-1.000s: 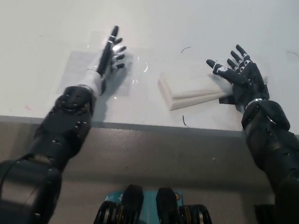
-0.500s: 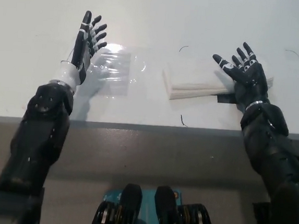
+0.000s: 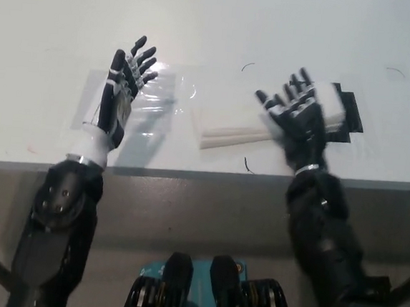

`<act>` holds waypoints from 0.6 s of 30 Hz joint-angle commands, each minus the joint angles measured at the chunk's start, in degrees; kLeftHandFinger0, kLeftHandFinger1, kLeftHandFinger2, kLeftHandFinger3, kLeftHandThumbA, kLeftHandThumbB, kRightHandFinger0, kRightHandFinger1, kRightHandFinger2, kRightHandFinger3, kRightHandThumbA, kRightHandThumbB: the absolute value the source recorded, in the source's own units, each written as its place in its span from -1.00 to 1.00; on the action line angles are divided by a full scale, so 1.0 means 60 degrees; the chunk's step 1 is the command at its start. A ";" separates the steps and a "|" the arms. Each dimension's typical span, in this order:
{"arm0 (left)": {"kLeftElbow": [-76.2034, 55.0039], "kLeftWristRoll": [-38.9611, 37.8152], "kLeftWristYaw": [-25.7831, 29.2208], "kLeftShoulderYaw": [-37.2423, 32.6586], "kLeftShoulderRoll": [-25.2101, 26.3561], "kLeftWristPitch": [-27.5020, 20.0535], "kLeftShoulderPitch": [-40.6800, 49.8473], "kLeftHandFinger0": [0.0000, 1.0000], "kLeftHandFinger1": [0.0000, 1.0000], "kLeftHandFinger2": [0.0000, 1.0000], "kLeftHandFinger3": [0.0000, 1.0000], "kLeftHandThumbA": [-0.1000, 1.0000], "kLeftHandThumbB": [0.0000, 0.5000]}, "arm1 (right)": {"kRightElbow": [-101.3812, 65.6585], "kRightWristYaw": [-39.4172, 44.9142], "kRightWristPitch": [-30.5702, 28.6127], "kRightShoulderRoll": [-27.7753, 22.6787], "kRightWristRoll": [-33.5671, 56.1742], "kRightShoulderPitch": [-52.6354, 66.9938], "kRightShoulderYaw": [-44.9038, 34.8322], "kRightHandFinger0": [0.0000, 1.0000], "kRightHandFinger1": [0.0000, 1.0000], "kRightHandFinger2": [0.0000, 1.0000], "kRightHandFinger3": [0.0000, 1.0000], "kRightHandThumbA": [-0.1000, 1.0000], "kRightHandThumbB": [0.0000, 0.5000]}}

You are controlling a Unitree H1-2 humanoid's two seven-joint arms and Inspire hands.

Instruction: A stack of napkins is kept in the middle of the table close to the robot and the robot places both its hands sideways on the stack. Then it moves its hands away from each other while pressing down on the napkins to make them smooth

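Observation:
A stack of white napkins lies near the table's front edge, a little right of the middle. My right hand is over the stack's right end with fingers spread, open; whether it presses on the napkins I cannot tell. It hides part of the stack. My left hand is raised sideways to the left of the stack, clear of it, open with fingers apart, above a clear plastic sheet.
The white table ends in a front edge close below the stack. Black tape pieces lie just right of my right hand. Small dark pen marks dot the surface.
My right hand has moved left onto the stack's right end, and the stack now lies further left, uncovering black tape. My left hand has come slightly right and nearer.

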 commanded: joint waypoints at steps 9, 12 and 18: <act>-0.4748 -0.0075 -0.0458 -0.0725 0.0033 0.0736 0.1497 1.00 1.00 1.00 1.00 1.00 0.54 | -0.7375 0.0280 0.0114 0.1327 -0.1647 0.3258 0.2430 1.00 1.00 1.00 1.00 1.00 0.24; -0.4988 -0.0083 -0.0596 -0.0803 0.0104 0.0416 0.2115 1.00 1.00 1.00 1.00 1.00 0.48 | -0.9905 0.0261 0.0351 0.1150 -0.2002 0.4002 0.2666 1.00 1.00 1.00 1.00 1.00 0.18; -0.5321 -0.0172 -0.0860 -0.0878 0.0310 0.0118 0.2968 1.00 1.00 1.00 1.00 1.00 0.55 | -1.3643 0.0297 0.0850 0.0448 -0.2322 0.4308 0.2493 1.00 1.00 1.00 1.00 1.00 0.42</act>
